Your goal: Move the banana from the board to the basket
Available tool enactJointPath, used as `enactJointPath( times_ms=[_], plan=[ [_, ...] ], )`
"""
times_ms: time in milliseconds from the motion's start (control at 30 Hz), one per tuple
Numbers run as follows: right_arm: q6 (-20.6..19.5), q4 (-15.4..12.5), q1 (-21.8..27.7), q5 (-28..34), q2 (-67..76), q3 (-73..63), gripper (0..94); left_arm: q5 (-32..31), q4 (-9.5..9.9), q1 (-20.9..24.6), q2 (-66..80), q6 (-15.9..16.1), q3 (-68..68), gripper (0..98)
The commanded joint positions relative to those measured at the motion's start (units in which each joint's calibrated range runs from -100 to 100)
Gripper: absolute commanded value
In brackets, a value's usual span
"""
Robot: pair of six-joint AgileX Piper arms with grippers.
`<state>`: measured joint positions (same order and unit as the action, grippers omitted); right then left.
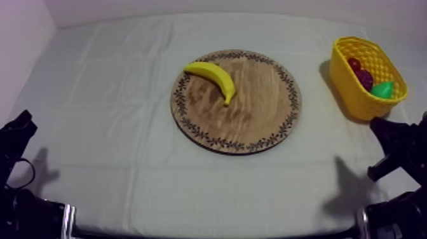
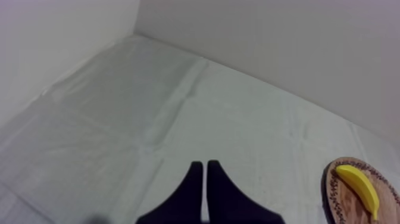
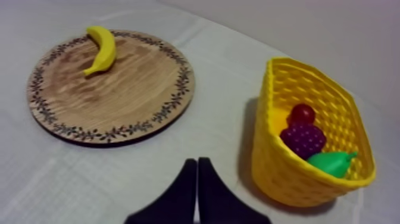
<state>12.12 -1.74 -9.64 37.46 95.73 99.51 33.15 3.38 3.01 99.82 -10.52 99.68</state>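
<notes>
A yellow banana (image 1: pixel 213 77) lies on the upper left part of the round wooden board (image 1: pixel 254 121) in the middle of the table. The yellow basket (image 1: pixel 356 89) stands at the right side. My left gripper (image 1: pixel 19 124) rests low at the left, far from the board; its fingers (image 2: pixel 205 170) lie together as a narrow wedge over bare cloth, with the banana (image 2: pixel 359 187) and board (image 2: pixel 348 205) off to one side. My right gripper (image 1: pixel 381 127) is raised just in front of the basket, its fingers (image 3: pixel 196 167) together, between the board (image 3: pixel 119 89) with the banana (image 3: pixel 102 50) and the basket (image 3: pixel 280 173).
In the basket lie a small red fruit (image 3: pixel 302 113), a bunch of purple grapes (image 3: pixel 303 138) and a green pear (image 3: pixel 330 162). Grey-white cloth (image 1: pixel 114 114) covers the table; a wall runs along the far edge and the left side.
</notes>
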Motion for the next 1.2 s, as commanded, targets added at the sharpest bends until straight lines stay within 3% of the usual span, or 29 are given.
enactJointPath(
  times_ms=[0,167,367,567,867,1167],
  plan=[
    [-1.31,0.01,-2.30,-0.04,0.03,0.04,0.7,-0.01,-0.04,-0.01,0.00,-0.01,-0.01,0.1],
    [-2.86,0.12,-3.65,0.88,-0.03,-0.03,0.6,-0.01,-0.04,-0.01,0.00,-0.01,-0.01,0.1],
    [0.08,0.17,-4.86,1.26,-1.74,-2.18,0.6,-0.01,-0.04,-0.01,0.00,-0.01,-0.01,0.1],
    [3.14,0.14,-5.45,4.58,-11.65,-13.54,0.5,-0.01,-0.04,-0.01,0.00,-0.01,-0.01,0.1],
    [3.57,1.60,-6.34,17.15,-34.84,-43.35,0.5,-0.01,-0.04,-0.01,0.00,-0.01,-0.01,0.1],
    [7.42,4.42,-9.00,32.89,-58.64,-70.41,0.8,-0.01,-0.04,-0.01,0.00,-0.01,-0.01,0.1]
  ],
)
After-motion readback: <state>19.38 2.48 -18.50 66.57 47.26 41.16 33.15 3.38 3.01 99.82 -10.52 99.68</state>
